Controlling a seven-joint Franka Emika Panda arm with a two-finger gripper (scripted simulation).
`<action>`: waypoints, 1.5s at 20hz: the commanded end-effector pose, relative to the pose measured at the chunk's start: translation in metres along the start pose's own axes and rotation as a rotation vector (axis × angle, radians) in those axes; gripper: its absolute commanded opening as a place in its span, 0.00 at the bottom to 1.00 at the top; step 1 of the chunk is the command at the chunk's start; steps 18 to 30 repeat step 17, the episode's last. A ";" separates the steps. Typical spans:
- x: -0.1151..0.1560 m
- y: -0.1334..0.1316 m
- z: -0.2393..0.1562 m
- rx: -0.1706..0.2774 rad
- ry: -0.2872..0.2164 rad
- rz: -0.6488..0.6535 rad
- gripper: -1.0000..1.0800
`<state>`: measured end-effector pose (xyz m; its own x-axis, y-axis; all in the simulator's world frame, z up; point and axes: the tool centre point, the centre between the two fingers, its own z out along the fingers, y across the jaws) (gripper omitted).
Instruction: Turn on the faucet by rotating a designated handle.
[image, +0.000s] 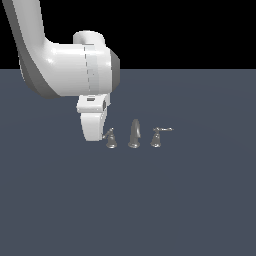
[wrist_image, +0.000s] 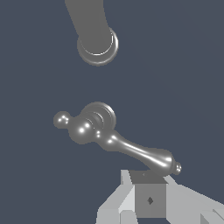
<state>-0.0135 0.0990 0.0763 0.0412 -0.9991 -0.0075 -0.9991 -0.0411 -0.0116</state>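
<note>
The faucet (image: 134, 135) stood on the dark worktop (image: 190, 200), and the handle (wrist_image: 114, 141) lay just ahead of the jaws, its lever's knobbed tip almost touching the two grey fingers (wrist_image: 149, 197) seen in the wrist view; the jaws were together, as the two fingers met. With contact so near the rounded tip, the likeliest failure seemed to be the fingers sliding off the end mid-push, leaving the handle barely rotated. A push aimed too low might instead jam against the lever, and the spout (wrist_image: 93, 33) beyond the handle could be struck if the sweep overran.
</note>
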 end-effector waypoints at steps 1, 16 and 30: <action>0.019 0.006 0.000 -0.005 0.006 0.015 0.00; 0.074 0.005 -0.001 -0.011 0.007 0.011 0.00; 0.074 0.005 -0.001 -0.011 0.007 0.011 0.00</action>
